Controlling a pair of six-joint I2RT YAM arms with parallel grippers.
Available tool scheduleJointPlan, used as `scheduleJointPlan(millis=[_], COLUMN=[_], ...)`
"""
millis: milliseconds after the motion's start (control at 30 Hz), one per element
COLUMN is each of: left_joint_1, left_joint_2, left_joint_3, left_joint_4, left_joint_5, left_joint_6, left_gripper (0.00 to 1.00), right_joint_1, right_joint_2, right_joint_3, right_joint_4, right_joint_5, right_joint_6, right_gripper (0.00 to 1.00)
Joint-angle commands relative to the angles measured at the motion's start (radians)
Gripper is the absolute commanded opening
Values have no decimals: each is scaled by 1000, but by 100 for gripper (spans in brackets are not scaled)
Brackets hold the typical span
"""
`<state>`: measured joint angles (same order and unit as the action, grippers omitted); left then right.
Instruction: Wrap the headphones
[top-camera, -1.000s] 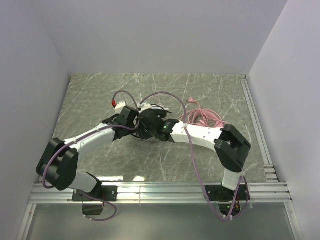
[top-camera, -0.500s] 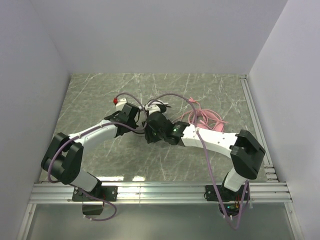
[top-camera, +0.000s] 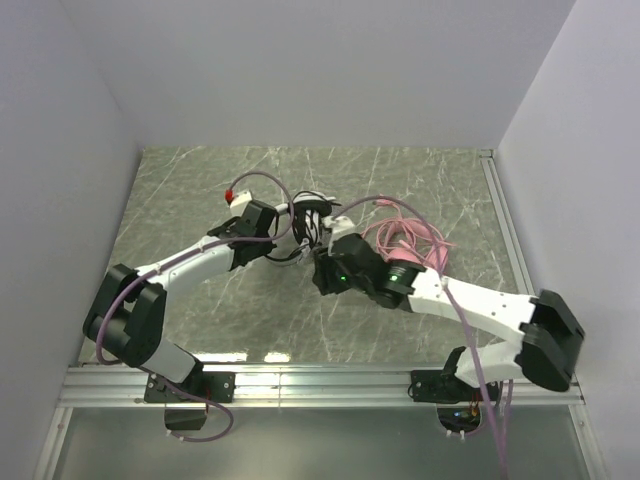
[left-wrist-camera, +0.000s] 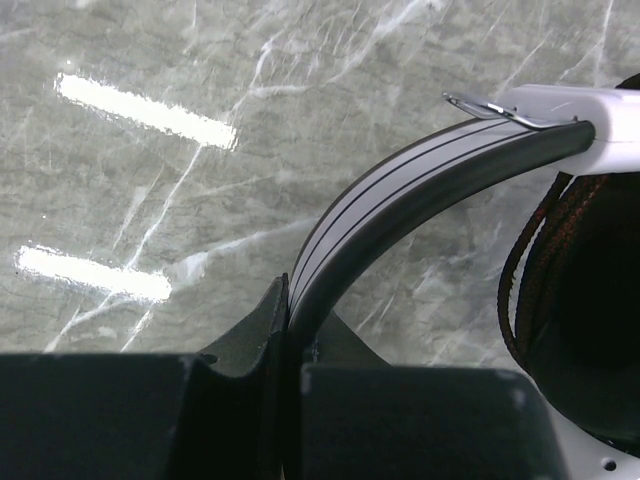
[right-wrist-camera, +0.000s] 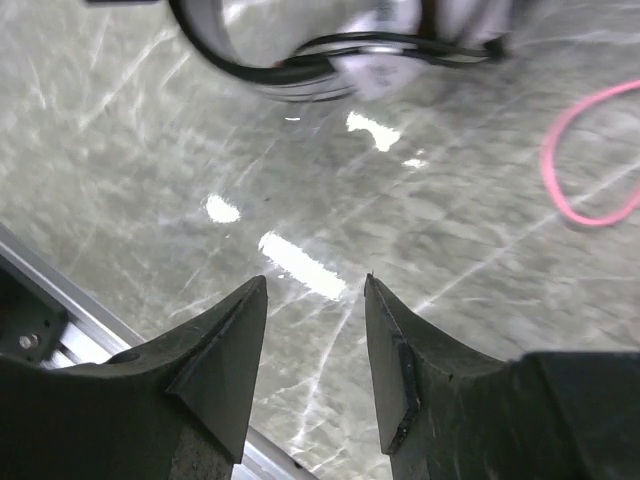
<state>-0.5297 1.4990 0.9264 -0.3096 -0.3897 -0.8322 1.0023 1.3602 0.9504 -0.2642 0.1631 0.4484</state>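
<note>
- The black-and-white headphones sit just left of the tabletop's middle, slightly toward the far edge. Whether they rest on the surface or hang clear of it cannot be told.
- Their headband arcs from the left jaws up to the white yoke. The black cable loops beside the ear cup; how tightly it is wound is not visible.
- The pink headphones lie just right of the first set as a loose heap. The pink cable is unwound and partly hidden by the right arm.
- Left gripper: closed on the headband, clamping its thin edge between the fingers.
- Right gripper: jaws apart, nothing between them. It hovers over bare surface on the near side of the black-and-white set.
- Probable faults from this state:
  - The headband could pivot or slip, because the clamp bears on a narrow curved edge.
  - The black cable could slacken, because no jaw restrains it.
  - The right arm could drag the pink heap, because it passes directly over the loose loops.
  - The lilac harness lines on the arms could catch either cable.
- Tabletop: grey-green, marbled and glossy, with bright lamp reflections that may mask a thin cable.
- An aluminium rail runs along the near edge, and another along the right edge.
- Plain pale walls enclose the left, far and right sides.
</note>
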Motion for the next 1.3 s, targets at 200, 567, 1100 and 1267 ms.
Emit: scheduleJointPlan(millis=[200, 567, 1100, 1267], left_joint_1=[92, 310, 638, 729], left_joint_2=[-28, 55, 188, 244], left_joint_3=[121, 180, 118, 141], left_joint_4=[12, -13, 72, 79], left_joint_5=[14, 78, 116, 173], left_joint_6=[-18, -71, -151, -143], left_gripper=[0, 0, 1, 5], right_joint_1=[-152, -203, -226, -234], right_joint_2=[-286, -346, -279, -237], right_joint_3=[-182, -197, -128, -87], right_joint_4=[86, 65, 52, 43], right_joint_5=[-36, -62, -112, -129], right_joint_6=[36, 18, -13, -28], right_gripper=[54, 56, 57, 57])
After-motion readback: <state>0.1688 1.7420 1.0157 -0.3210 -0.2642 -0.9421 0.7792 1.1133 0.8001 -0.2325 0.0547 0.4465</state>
